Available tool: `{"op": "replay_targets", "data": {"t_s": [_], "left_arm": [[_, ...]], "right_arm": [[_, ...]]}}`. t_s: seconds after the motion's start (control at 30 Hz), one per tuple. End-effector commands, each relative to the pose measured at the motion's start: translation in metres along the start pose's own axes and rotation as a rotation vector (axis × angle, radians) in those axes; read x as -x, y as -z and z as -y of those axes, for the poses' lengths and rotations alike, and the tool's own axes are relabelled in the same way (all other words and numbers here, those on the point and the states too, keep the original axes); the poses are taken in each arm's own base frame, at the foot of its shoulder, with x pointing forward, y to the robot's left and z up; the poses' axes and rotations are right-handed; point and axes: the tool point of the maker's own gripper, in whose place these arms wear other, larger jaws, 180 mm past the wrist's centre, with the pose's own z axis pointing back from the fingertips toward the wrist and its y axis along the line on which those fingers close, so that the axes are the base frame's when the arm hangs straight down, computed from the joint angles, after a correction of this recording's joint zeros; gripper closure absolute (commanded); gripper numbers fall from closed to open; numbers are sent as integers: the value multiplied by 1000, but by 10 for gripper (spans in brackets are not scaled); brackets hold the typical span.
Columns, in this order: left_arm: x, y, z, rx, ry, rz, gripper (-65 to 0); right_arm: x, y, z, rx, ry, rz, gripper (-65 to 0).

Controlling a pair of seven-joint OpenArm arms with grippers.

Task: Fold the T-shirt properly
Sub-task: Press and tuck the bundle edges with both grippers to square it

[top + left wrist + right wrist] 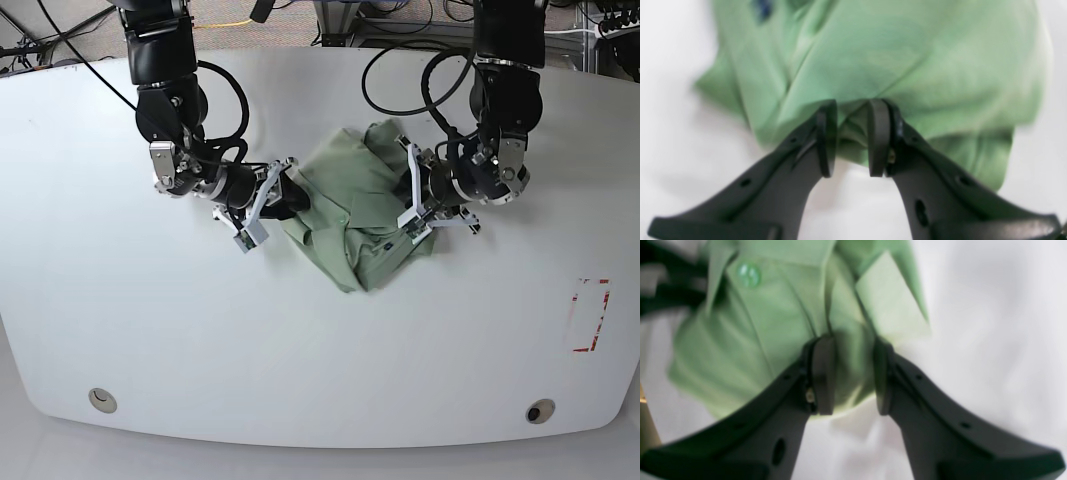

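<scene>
Left gripper is filling the lower part of the left wrist view, its fingers standing narrowly apart. Green cloth is showing in and beyond the gap; whether the jaws are pinching it, cannot tell. Shirt is spreading across the upper part, one edge running just below the fingertips and white table showing below it. A blurred dark blue spot is showing at upper left.

Right wrist view: right gripper is reaching in from below, fingers also a little apart, with folded cloth in and behind the gap. Grip or no grip: cannot tell. Shirt is extending mostly to the left and above, a button showing near a folded strip. Table is extending right of its edge. Blurred dark parts are crossing at upper left.

Base view: shirt is showing crumpled over the table, above its middle, between the two grippers, both at its sides. Table is stretching from the shirt's lower edge to the near rim and out to both sides. Long axis is running roughly far to near, a blunt corner pointing nearward; collar direction, cannot tell. Red broken marking is showing at right, reading as no clear letters.
</scene>
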Motion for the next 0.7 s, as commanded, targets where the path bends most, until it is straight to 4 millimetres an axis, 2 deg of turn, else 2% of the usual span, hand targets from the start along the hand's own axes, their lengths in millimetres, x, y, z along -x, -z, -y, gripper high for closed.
{"op": "replay_targets", "data": {"t_s": [0.0, 0.17, 0.3, 0.37, 0.5, 0.6, 0.67], "left_arm": [[-14, -3, -25, -40, 12, 21, -139], [-11, -19, -67, -117, 49, -12, -139], [-23, -28, -82, -152, 69, 5, -139], [-25, -46, -100, -209, 81, 17, -139], [-36, -65, -115, -274, 43, 77, -139], [-43, -83, -124, -332, 8, 132, -139], [-42, -91, -121, -356, -31, 168, -140]], "right_arm": [[-5, -3, -5, -3, -28, 11, -182], [1, -11, -30, -24, -55, 24, -182], [-2, -5, -49, -55, -52, 18, -182], [-2, -2, -61, -74, -46, 22, -182], [-12, 4, -76, -101, -35, 55, -182], [-28, -4, -80, -99, -73, 88, -185], [-36, -11, -84, -93, -111, 90, -185]]}}
